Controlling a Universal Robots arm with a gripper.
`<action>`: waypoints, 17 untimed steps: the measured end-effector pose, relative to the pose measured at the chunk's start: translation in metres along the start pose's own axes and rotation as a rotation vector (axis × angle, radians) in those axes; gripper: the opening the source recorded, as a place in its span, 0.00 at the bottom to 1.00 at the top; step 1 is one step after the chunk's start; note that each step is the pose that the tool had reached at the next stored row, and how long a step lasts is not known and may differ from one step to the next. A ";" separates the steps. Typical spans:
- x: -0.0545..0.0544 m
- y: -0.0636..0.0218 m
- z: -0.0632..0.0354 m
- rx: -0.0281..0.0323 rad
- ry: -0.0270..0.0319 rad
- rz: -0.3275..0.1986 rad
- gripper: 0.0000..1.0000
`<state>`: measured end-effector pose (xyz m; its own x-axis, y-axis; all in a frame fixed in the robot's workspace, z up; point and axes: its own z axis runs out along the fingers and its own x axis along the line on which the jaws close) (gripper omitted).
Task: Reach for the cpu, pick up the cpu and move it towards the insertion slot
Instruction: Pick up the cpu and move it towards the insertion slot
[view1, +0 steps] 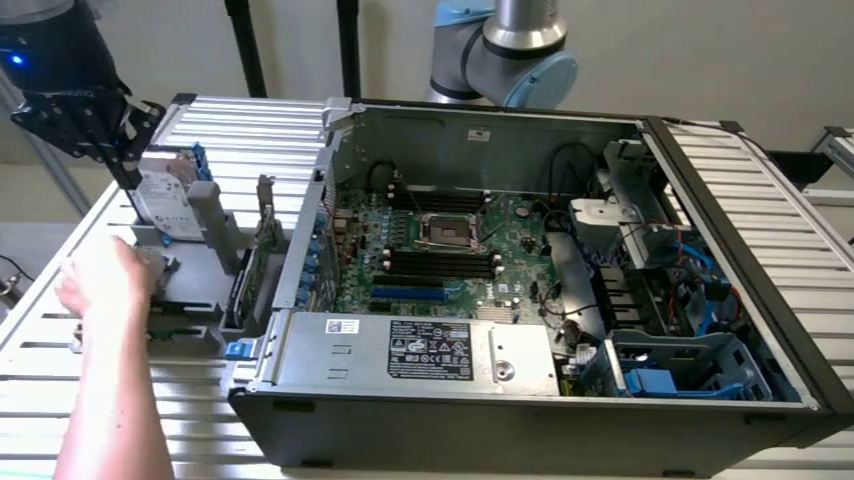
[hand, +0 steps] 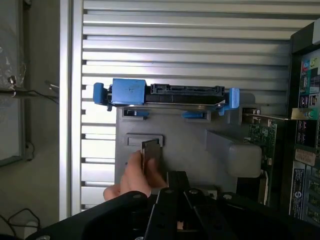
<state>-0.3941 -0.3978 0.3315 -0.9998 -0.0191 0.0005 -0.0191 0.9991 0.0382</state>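
Your gripper (view1: 107, 150) hangs in the upper left of the exterior view, over the far end of the grey holder (view1: 200, 265) that stands on the slatted metal table (view1: 254, 125); you cannot tell from either view whether it is spread or pressed together, and it holds nothing you can see. In the wrist view the gripper (hand: 177, 210) sits above the same holder (hand: 200, 125), and the cpu (hand: 151, 154) is held on its edge in a person's fingers over that holder, near the gripper but apart from it. A person's hand (hand: 131, 180) is at the chip, its fingers touching the chip's side; in the exterior view that hand (view1: 114, 280) reaches in from the lower left and rests on the holder. The hard drive (hand: 170, 92) with blue rails stands upright in the holder just beyond the cpu, and it shows in the exterior view (view1: 167, 195) directly below the gripper. The insertion slot (view1: 450, 232) lies on the motherboard inside the open computer case (view1: 534, 420), in the middle of the exterior view, well apart from the cpu and the gripper, its metal frame around a dark centre.
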 end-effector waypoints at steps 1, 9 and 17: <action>0.000 0.0000 0.0000 0.0000 0.0000 0.000 0.11; 0.000 0.0000 0.0000 0.0000 0.0001 0.000 0.11; 0.001 -0.0005 0.0002 0.0001 0.0002 0.000 0.11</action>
<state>-0.3949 -0.3984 0.3312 -0.9998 -0.0190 0.0007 -0.0190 0.9991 0.0381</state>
